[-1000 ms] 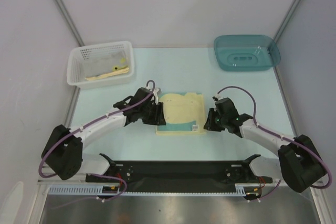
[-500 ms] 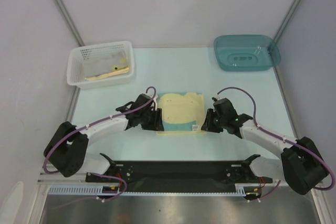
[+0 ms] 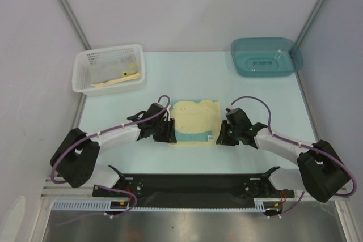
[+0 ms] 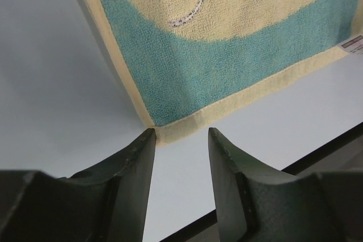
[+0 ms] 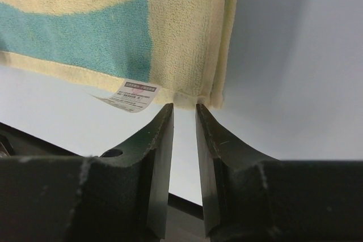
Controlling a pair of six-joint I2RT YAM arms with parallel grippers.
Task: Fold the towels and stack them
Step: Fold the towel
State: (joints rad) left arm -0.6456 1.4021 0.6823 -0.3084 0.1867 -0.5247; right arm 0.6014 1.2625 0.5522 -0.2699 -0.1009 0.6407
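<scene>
From above, the towel (image 3: 195, 122) lies flat on the tabletop (image 3: 187, 77). The left wrist shows the left gripper (image 4: 180, 137) released at one near corner. The right wrist shows the right gripper (image 5: 184, 110) barely unclenched at the other, so I would slide both deeper before pinching.

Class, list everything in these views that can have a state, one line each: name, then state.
Yellow towel: folded, lying flat, not lifted.
Left gripper: open, fingertips either side of the yellow towel's near left corner.
Right gripper: narrowly open, tips at the near right corner, not clamped.
White basket: upright, holding cloths.
Teal bin: upright, nothing visible inside.
</scene>
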